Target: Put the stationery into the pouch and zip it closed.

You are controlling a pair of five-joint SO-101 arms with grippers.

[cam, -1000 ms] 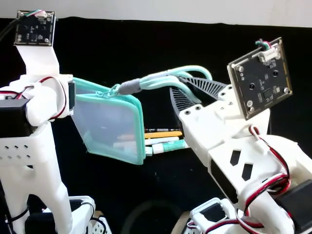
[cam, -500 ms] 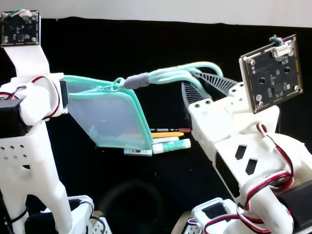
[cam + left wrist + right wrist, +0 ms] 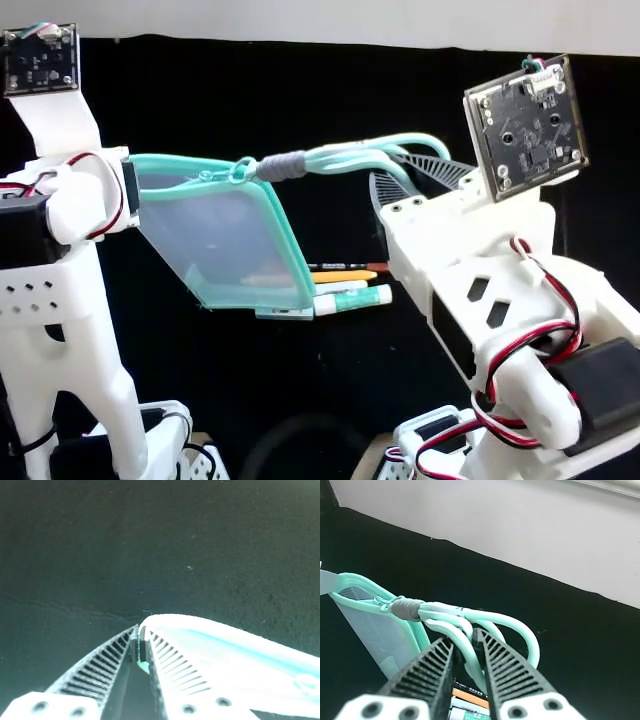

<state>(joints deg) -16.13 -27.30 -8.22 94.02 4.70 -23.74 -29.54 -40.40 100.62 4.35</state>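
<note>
1. Here's the pouch [image 3: 225, 240], up off the table [image 3: 300, 100], strung between the two arms with its mesh face tilted towards us.
2. The left claw [image 3: 139, 635] is pinched right down on the pouch's teal edge, with no gap between the jaws.
3. The right claw [image 3: 464, 639] is closed around the cord loop [image 3: 520, 630], a couple of strands squeezed between its ribbed fingers, just past the grey binding [image 3: 406, 608] at the zip end.
4. The stationery [image 3: 345, 285], pencils and a marker, pokes out by the pouch's lower corner. It looks to be lying on the table rather than inside, though the mesh makes that hard to call.
5. My read: this is the unzipping step, or a set-up for it.
6. To do it well, the left claw should anchor firmly while the right draws the loop straight along the zip line, not upward. That way the cord stays taut, the fabric stays flat and nothing jams.
7. One risk is the thin edge slipping from the left grip.
</note>
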